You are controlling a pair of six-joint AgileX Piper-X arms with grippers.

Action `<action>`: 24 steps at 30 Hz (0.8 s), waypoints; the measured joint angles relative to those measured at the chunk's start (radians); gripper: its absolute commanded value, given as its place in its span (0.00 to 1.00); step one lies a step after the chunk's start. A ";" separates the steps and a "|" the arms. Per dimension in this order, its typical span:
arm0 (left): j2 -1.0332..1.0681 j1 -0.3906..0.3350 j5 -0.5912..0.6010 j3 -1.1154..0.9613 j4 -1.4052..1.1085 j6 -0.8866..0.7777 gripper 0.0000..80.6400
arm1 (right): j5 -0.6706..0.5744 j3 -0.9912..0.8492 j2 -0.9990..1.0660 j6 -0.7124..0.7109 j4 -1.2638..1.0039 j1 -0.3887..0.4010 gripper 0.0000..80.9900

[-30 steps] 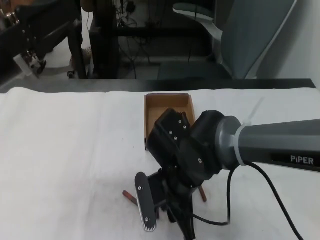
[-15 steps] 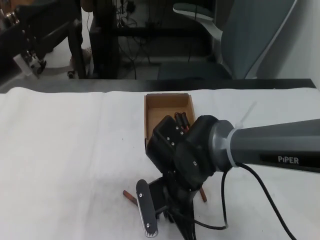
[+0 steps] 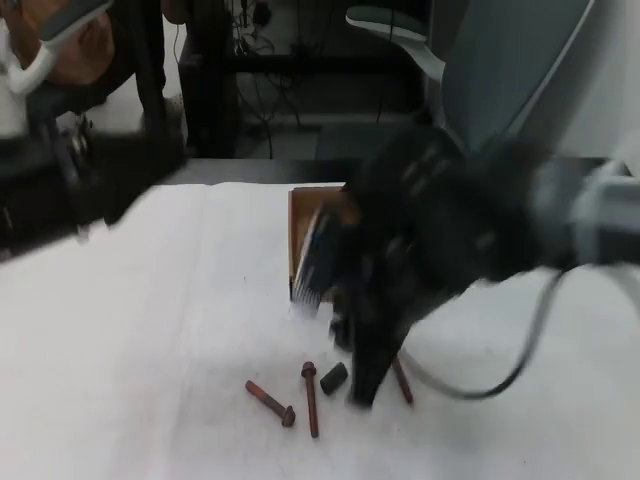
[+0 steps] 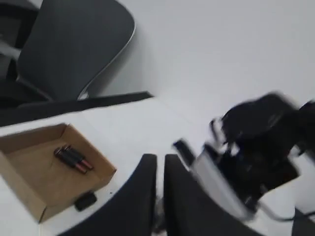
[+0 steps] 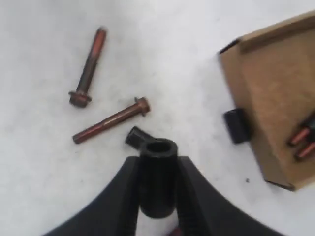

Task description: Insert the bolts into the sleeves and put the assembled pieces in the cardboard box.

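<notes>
Sleeve (image 5: 157, 189), black with its hole showing, is pinched tight in the right end effector (image 5: 158, 164), above a loose bolt (image 5: 110, 127) on the white table (image 5: 39, 162). It should be held steady so a bolt can slide straight in. That arm bends down beside the cardboard box (image 5: 266, 88). The left end effector (image 4: 160, 191) is squeezed closed, holding nothing.

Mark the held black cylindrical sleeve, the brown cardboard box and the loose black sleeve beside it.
held black cylindrical sleeve (image 5: 157, 184): right wrist view, its side wall.
brown cardboard box (image 5: 270, 91): right wrist view, bare cardboard inside.
loose black sleeve beside the box (image 5: 236, 126): right wrist view, mid-body.
</notes>
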 measured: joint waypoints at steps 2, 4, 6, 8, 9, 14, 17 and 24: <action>0.014 -0.023 -0.022 -0.008 0.106 0.112 0.07 | -0.057 0.039 -0.107 0.068 -0.025 -0.038 0.01; 0.040 -0.062 -0.064 -0.026 0.201 0.210 0.09 | -0.104 0.081 -0.216 0.128 -0.050 -0.065 0.01; 0.074 -0.110 -0.116 -0.052 0.283 0.299 0.18 | -0.154 0.125 -0.307 0.199 -0.069 -0.088 0.01; 0.129 -0.171 -0.183 -0.099 0.373 0.384 0.36 | -0.185 0.166 -0.391 0.289 -0.080 -0.104 0.01; 0.155 -0.197 -0.207 -0.122 0.414 0.417 0.44 | -0.192 0.181 -0.429 0.330 -0.083 -0.109 0.01; 0.334 -0.329 -0.387 -0.287 0.629 0.632 0.69 | -0.155 0.243 -0.586 0.459 -0.088 -0.121 0.01; 0.442 -0.368 -0.501 -0.369 0.771 0.815 0.64 | -0.069 0.259 -0.680 0.490 -0.089 -0.121 0.01; 0.618 -0.400 -0.660 -0.480 0.966 1.161 0.64 | -0.023 0.285 -0.847 0.590 0.000 -0.135 0.01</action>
